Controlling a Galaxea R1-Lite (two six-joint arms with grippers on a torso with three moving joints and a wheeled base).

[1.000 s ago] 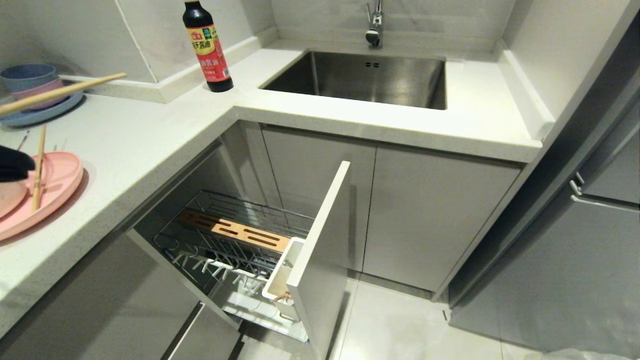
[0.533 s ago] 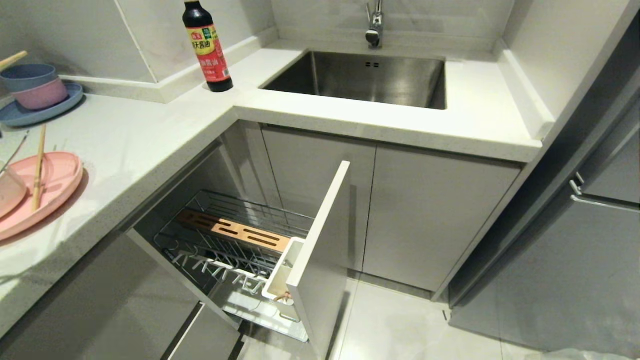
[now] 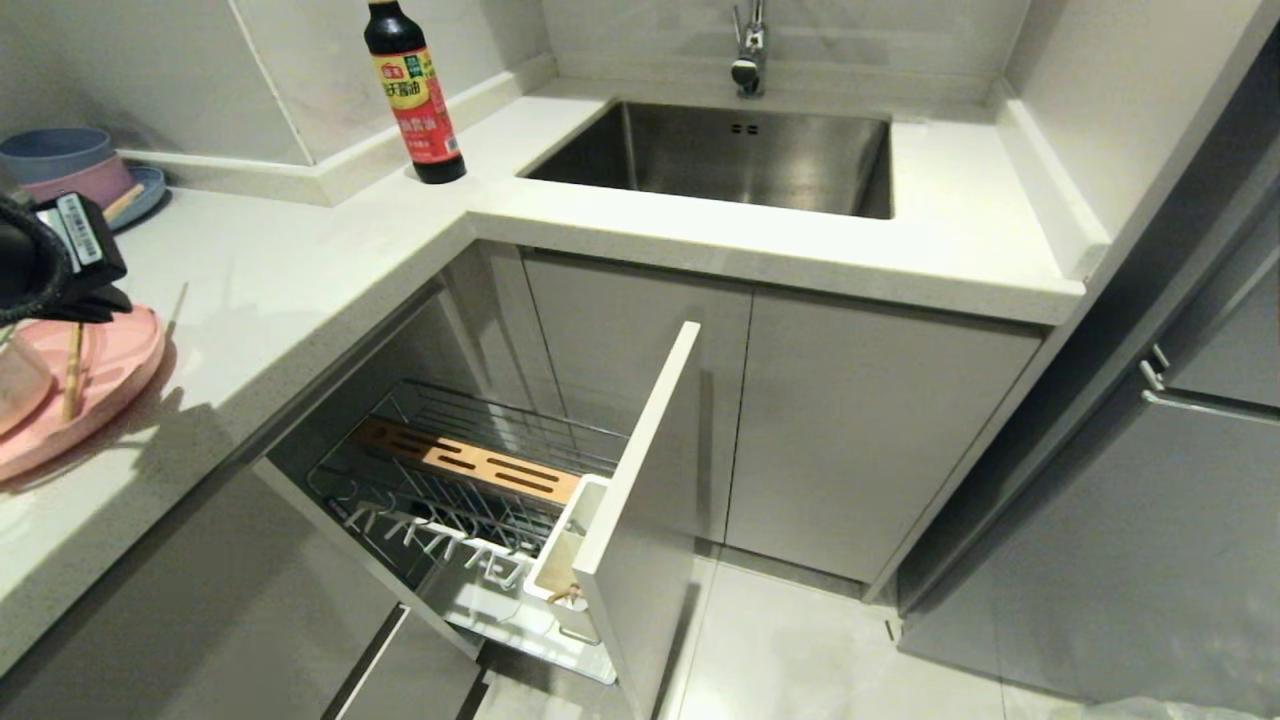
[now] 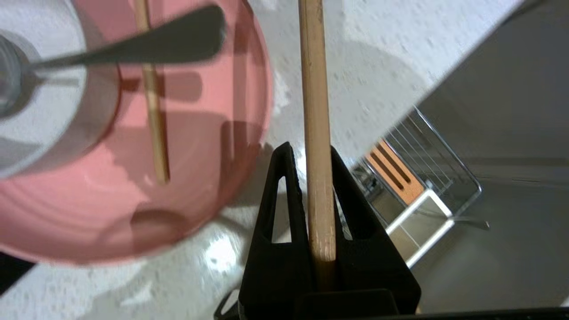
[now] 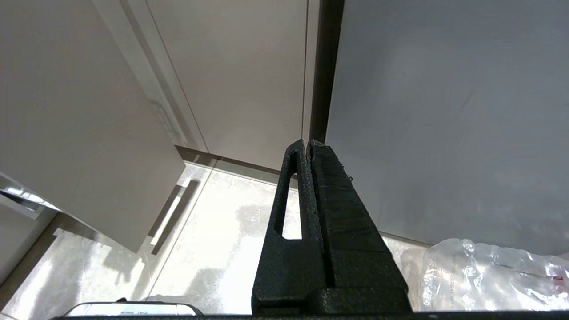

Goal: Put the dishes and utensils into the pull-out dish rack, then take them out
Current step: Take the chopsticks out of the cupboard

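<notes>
Left gripper (image 4: 316, 153) of mine is clamped tight on one light wooden chopstick (image 4: 314, 111), both black fingers pressed to its sides; stick runs up past the fingertips and is cut off by the frame edge. From the head cam only the gripper end of that arm shows, at the far left over the counter; fingers themselves are in frame there too.

Hard to see: 2nd light wooden chopstick (image 4: 153, 102) lies on the large flat pale-pink oval plate (image 4: 200, 178), its upper end cut off. Plate is on the white speckled countertop (image 3: 290, 260), partly off frame. Small cream-white round bowl (image 4: 53, 115) sits on the plate, only part in view. Slim silver metal spoon (image 4: 146, 42) has its handle sticking out over the bowl rim; its scoop end is blurred, can't make it out.

Right gripper (image 5: 309, 149) hangs low by the grey cabinet fronts w/ fingers pressed together, nothing between them.

Pull-out chrome wire dish rack (image 3: 470, 470) is drawn out below the counter: 1 slotted wooden strip (image 3: 465, 460), 1 white utensil cup (image 3: 560, 550) at the front, white drip tray (image 3: 520, 620) under it mostly hidden by wires. No dishes in it.

Count: 2 chopsticks, 1 spoon, 1 pink plate, 1 cream bowl, 1 rack. Also 1 dark sauce bottle w/ red label (image 3: 412, 90), 1 steel sink (image 3: 720, 160), and stacked blue and pink bowls (image 3: 65, 165) half hidden behind my arm.
</notes>
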